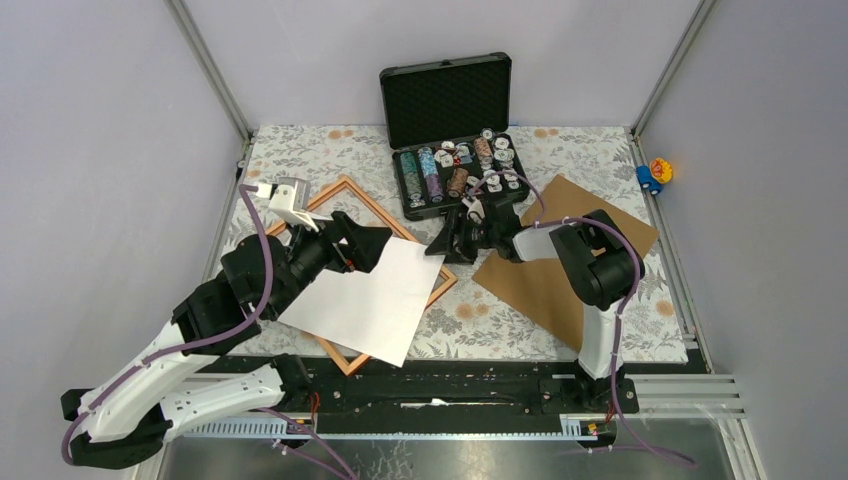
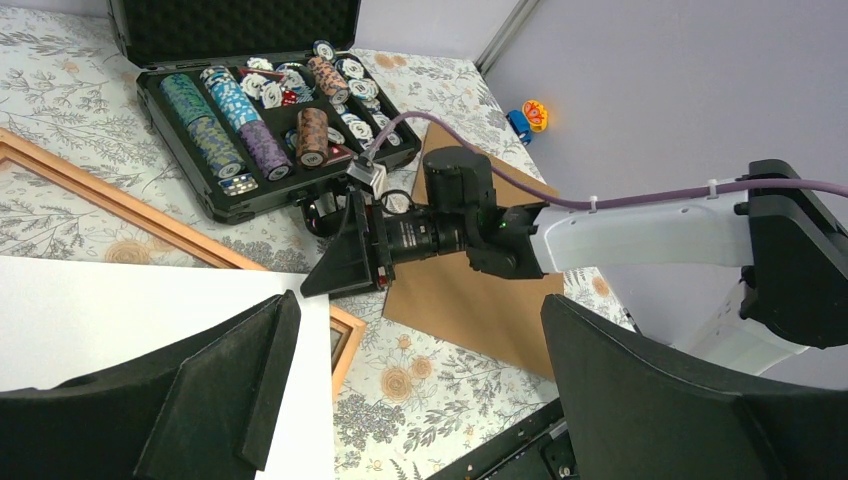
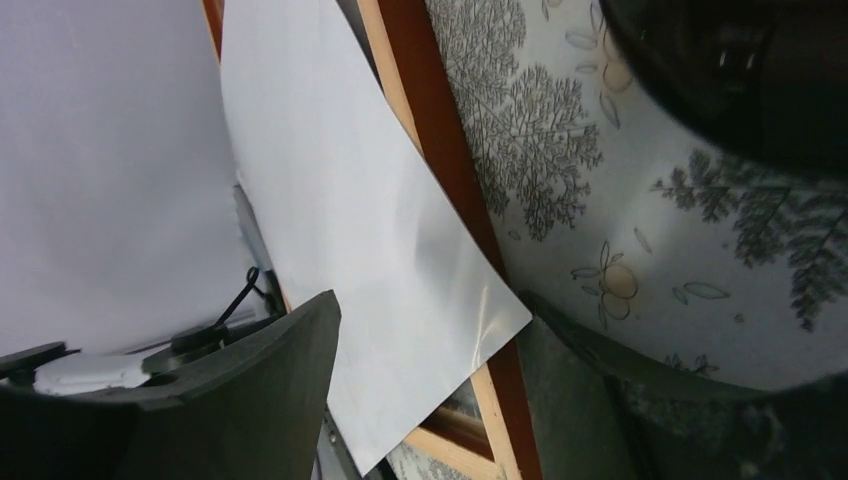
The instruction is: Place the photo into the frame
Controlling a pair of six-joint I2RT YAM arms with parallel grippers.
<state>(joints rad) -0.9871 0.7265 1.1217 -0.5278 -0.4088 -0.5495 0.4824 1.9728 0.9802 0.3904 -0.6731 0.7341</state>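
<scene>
Photo (image 1: 365, 300) lies white side up, skewed over frame (image 1: 320, 196), centre-left. Left gripper (image 1: 362, 245) is wide above it. Right gripper (image 1: 443, 243) gapes at its right corner. Risk: a corner push buckles or slides the photo.

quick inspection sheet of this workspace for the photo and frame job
surface: flowered cloth, lying flat
job's things: photo, white side up, lies askew over the frame, not seated in it
clutter: open black case of chips behind the frame; brown cardboard to the frame's right
grippers: left gripper open over the photo's far-left edge; right gripper open at the photo's right corner
cables: purple cable along each arm, none on the photo
surroundings: grey walls; small toy beyond the table's right edge
</scene>
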